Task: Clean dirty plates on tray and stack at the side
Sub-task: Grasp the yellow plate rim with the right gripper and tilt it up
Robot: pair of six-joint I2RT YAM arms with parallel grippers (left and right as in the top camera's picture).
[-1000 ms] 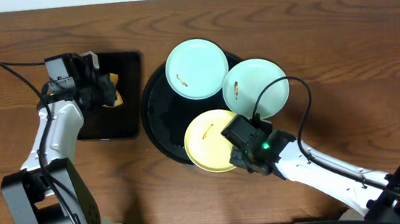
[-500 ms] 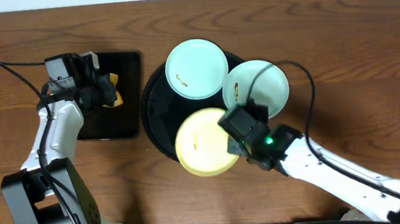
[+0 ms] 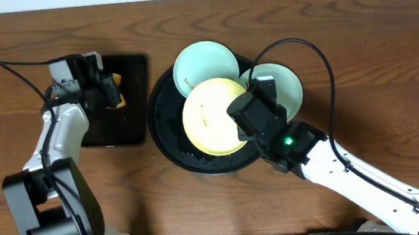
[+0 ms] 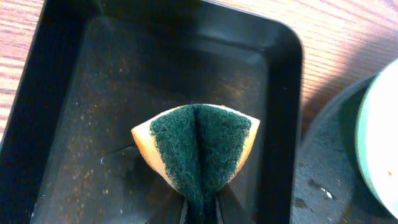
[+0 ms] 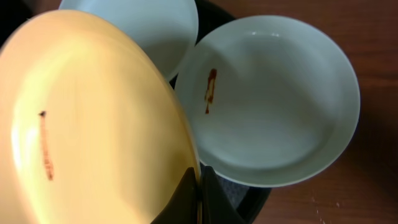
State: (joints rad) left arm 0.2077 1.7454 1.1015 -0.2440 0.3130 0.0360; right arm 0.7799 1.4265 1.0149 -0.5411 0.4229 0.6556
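Note:
My right gripper (image 5: 199, 190) is shut on the rim of the pale yellow plate (image 3: 211, 116), which bears a brown streak (image 5: 45, 146) and hangs tilted above the round black tray (image 3: 167, 133). One aqua plate (image 3: 197, 61) lies at the tray's back, partly under the yellow one. The other aqua plate (image 5: 273, 99), with a brown streak, lies at the tray's right edge (image 3: 287, 88). My left gripper (image 4: 200, 208) is shut on a folded green and yellow sponge (image 4: 199, 146) above the rectangular black tray (image 4: 81, 87).
The rectangular black tray (image 3: 128, 102) sits left of the round tray on the brown wooden table (image 3: 339, 37). A black cable (image 3: 318, 55) arcs from my right arm over the right aqua plate.
My right gripper has lifted the yellow plate from the tray's front and carried it back toward the tray's middle, tilting it. The left arm with the sponge has barely moved.

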